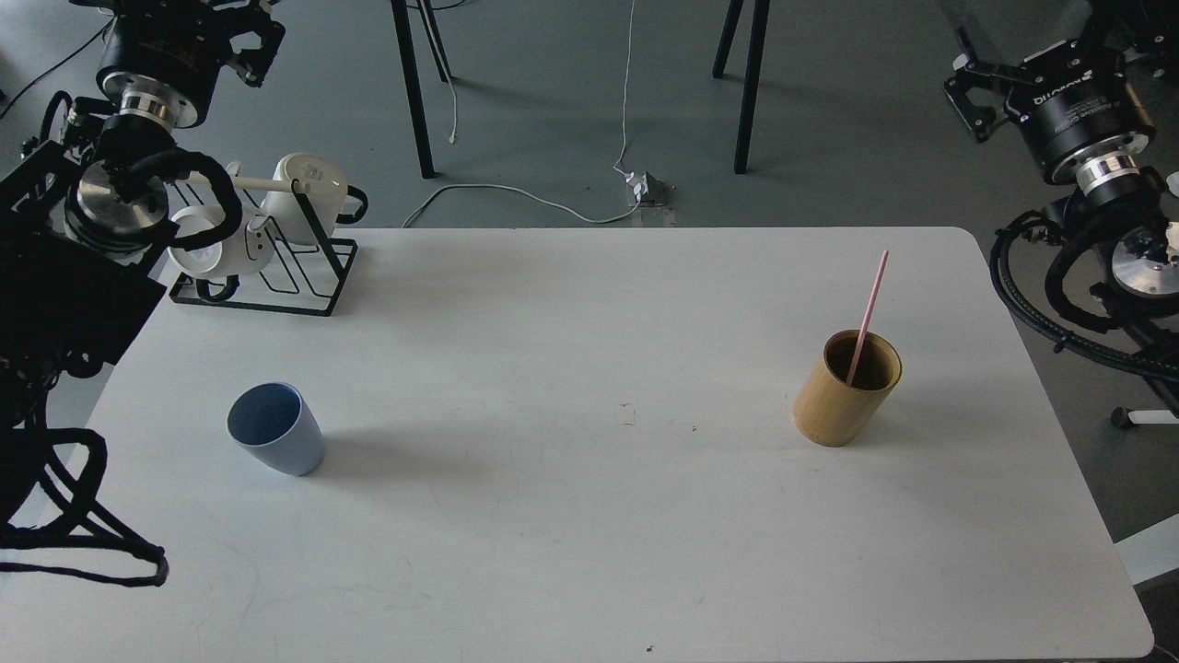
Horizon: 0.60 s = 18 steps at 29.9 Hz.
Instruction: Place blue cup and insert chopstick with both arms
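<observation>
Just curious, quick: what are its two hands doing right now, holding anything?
Left gripper: holding nothing; open or closed cannot be told.
Right gripper: holding nothing; open.

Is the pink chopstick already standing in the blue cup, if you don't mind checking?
No, the chopstick stands in the tan bamboo holder on the right, while the blue cup sits empty on the left.

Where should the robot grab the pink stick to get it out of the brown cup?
Probably by the upper part of the chopstick, the length sticking out above the bamboo cylinder. Its lower end is hidden inside, so only the top is free. It leans up and to the right, so the right hand should come down from above on that side and pinch across the thin shaft.
</observation>
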Motion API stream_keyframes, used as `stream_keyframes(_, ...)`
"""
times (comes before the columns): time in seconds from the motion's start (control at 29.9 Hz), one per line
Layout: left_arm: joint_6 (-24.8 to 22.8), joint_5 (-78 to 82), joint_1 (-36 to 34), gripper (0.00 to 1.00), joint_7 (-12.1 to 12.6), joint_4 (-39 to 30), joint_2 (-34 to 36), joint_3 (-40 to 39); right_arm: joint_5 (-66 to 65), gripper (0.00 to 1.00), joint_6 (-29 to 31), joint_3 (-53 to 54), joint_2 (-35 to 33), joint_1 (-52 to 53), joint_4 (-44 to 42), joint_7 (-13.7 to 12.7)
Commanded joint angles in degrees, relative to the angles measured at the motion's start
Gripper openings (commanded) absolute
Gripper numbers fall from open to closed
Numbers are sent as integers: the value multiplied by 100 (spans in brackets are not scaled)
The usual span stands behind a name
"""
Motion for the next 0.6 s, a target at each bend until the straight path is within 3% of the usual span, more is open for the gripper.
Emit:
stream_keyframes(0.0,0,0,7,99,2,19,-2,29,-43,99,0,-8,1,-6,4,-30)
stream_keyframes(0.27,0,44,-55,99,81,-147,68,99,-78,99,0,71,-8,-23,31,-13)
stream_keyframes(0.37,0,315,-37,99,63,-673,365,134,-78,99,0,80,-17,-14,31,5)
stream_keyframes(0.57,0,2299,-46,99,28,-2027,1244,222,-78,99,0,80,-70,-32,66,22)
